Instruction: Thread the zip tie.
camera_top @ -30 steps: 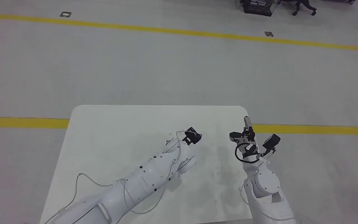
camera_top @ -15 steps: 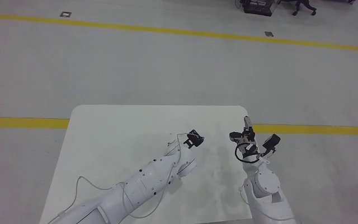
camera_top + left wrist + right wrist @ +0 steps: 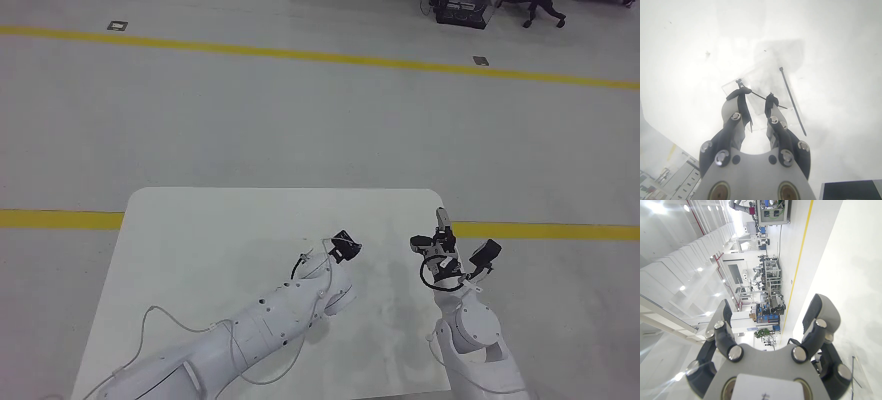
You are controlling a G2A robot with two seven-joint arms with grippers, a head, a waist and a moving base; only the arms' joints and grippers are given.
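Now left end effector (image 3: 755,94) hangs half-spread over a zip tie (image 3: 759,96) — right end effector (image 3: 770,300) gapes, pointing outward.

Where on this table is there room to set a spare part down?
The far left part of the table, between its far edge and the left arm, is bare, as is the strip along that edge. It is crowded mid-table, where the left pincer hangs over the clear sheet with two zip ties, and around the right pincer.
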